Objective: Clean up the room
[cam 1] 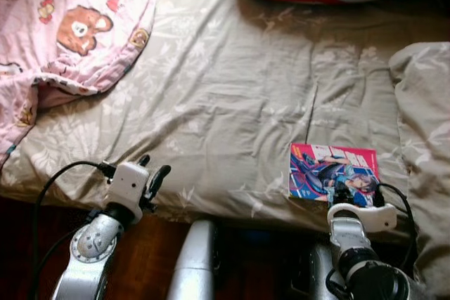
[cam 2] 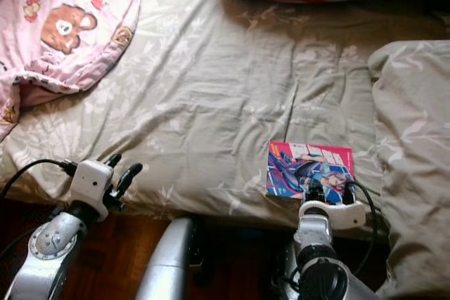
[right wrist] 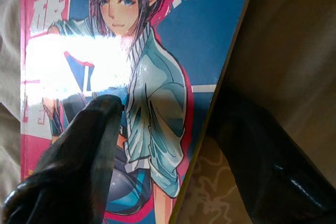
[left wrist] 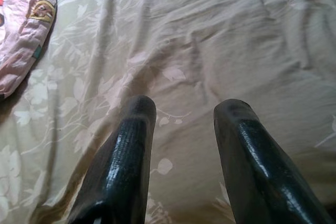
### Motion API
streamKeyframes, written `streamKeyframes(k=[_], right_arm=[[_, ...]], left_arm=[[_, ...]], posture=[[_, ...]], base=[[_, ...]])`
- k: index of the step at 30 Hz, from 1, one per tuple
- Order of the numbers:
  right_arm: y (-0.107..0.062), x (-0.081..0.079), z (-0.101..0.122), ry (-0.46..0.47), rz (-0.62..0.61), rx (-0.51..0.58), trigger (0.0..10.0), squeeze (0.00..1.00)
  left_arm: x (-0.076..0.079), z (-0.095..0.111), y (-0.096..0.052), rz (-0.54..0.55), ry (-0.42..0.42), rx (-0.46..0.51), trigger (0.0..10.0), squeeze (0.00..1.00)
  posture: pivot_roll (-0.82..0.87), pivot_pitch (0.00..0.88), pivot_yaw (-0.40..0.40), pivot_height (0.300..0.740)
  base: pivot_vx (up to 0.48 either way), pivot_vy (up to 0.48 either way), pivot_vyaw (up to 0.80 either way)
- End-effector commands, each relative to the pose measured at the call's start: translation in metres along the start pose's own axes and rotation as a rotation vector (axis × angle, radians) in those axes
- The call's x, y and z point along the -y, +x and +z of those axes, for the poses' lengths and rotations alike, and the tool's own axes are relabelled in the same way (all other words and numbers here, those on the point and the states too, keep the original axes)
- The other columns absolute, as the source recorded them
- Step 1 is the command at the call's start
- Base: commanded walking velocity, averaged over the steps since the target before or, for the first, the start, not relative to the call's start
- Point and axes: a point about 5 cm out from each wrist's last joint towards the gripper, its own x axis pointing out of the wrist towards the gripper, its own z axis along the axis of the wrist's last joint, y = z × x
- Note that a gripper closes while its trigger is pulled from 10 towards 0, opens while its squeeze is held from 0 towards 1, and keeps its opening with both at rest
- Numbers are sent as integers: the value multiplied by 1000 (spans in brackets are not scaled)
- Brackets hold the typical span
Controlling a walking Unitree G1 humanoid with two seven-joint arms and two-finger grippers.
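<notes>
On the bed [cam 1: 232,89], a manga book [cam 1: 332,172] lies flat.

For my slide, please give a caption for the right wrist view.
Right hand open astride the edge of a comic book lying on the beige bedsheet.

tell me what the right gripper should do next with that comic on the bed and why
Probably close the right gripper on the comic book. Its fingers are open and straddle the book's near edge, one finger over the cover, the other below on the sheet side. The book lies flat on the bed. The left gripper hovers open, away from it.
</notes>
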Motion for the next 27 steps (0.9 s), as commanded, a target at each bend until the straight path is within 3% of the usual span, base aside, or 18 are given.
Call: streamKeyframes(k=[1, 11, 16, 20, 27], right_arm=[[-6, 26, -3, 44, -113, 10, 10000, 0], [-6, 21, -4, 61, -137, 17, 10000, 0], [-4, 18, -1, 113, -151, 29, 10000, 0], [0, 6, 1, 99, -108, 18, 10000, 0], [0, -2, 4, -45, -11, 34, 10000, 0]], left_arm=[[-1, -11, -5, 1, 12, -42, 10000, 0], [-1, -15, 5, -21, 49, -27, 10000, 0], [-2, -16, 10, -17, 52, -20, 10000, 0], [0, -16, 15, -22, 63, -7, 10000, 0], [2, -20, 16, -15, 51, -4, 10000, 0]], posture=[[207, 321, 103, 645], [165, 278, 81, 645], [151, 251, 73, 645], [147, 241, 66, 645], [131, 229, 44, 645]], base=[[0, 0, 0], [0, 0, 0], [0, 0, 0], [0, 0, 0], [0, 0, 0]])
